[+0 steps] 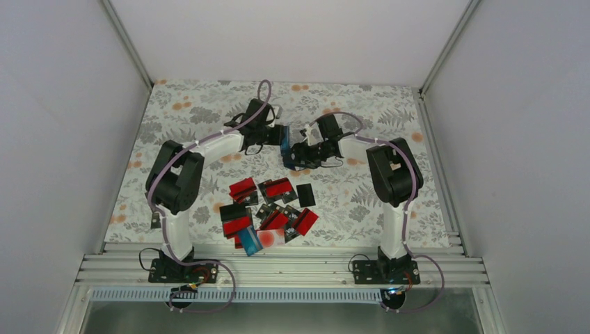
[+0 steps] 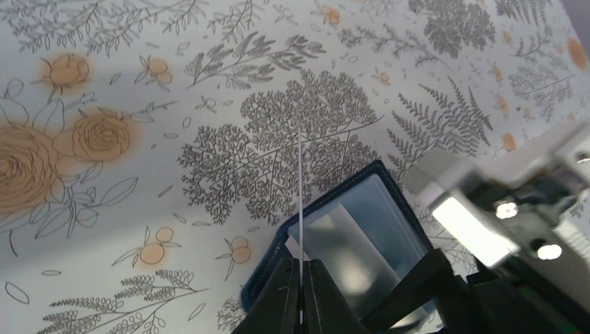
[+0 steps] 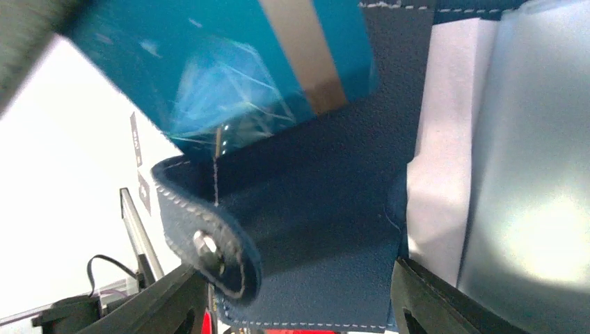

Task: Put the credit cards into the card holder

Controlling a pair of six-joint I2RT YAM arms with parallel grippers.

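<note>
Nearest the arm bases, the loose credit cards (image 1: 268, 212) lie in an overlapping heap on the floral, matte tablecloth (image 1: 389, 202). They are thin, flat rectangles, mostly glossy red with a black band. A plain black card (image 1: 305, 194) lies at the heap's far right, and a pale card with a red blot (image 1: 271, 238) at its near edge. Their long axes point every way. Beyond the heap, both arms bend inward and meet over the middle of the table. The left gripper (image 2: 300, 292) has its dark fingers pressed together on a teal card (image 3: 229, 62). From its own wrist camera this card shows edge-on, as a thin pale line running straight away from the fingers. The card is glossy with a tan band, and its lower edge shows in front of a panel of the card holder (image 3: 313, 209). The holder is navy, pebbled like leather and stitched in white, with a rounded snap tab (image 3: 216, 250) bearing a metal stud and clear, shiny plastic sleeves (image 3: 529, 174) inside. It is off the cloth and open, with its inner face turned to the left gripper. From above it is mostly hidden under the right gripper. The right gripper (image 1: 296, 154) holds it, its fingers (image 3: 431, 299) set wide at either side of the holder's lower edge.
</note>
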